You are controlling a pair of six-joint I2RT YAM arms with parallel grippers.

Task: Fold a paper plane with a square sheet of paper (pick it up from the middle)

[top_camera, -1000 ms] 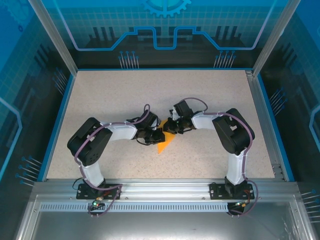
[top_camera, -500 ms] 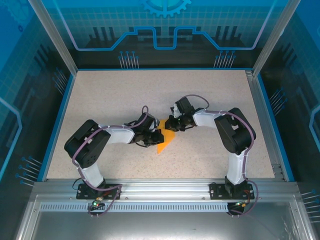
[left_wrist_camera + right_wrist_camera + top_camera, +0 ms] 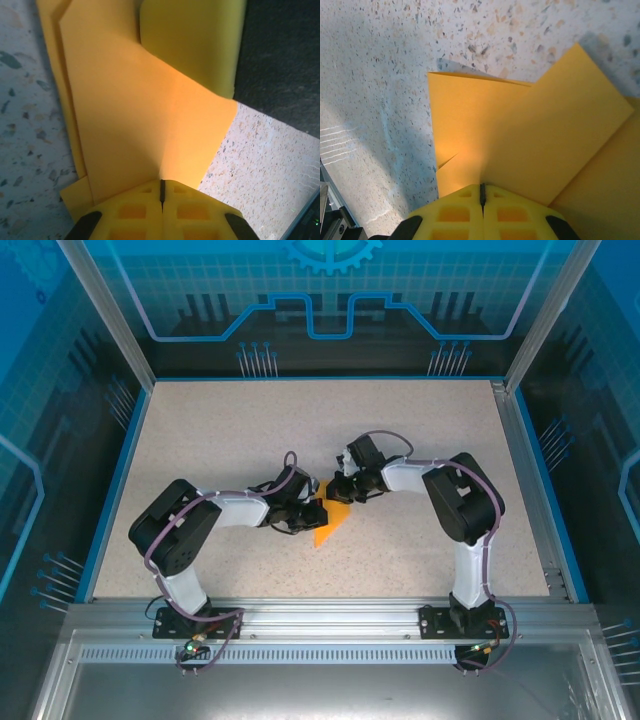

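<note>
Orange-yellow folded sheet of paper (image 3: 328, 527) is laid at the middle of the table (image 3: 200, 440), long axis 7 to 1 o'clock. Its 10 o'clock edge is met by the closed left gripper (image 3: 312, 512), its far end by the closed right gripper (image 3: 341, 497).

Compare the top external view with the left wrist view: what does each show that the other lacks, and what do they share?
From the top external: the whole table, with the right gripper and left gripper meeting at the folded paper. From the left wrist: the paper's overlapping layers and edges up close, with the shut yellow fingertips against it. Shared: the orange-yellow paper lying on the speckled tabletop.
</note>
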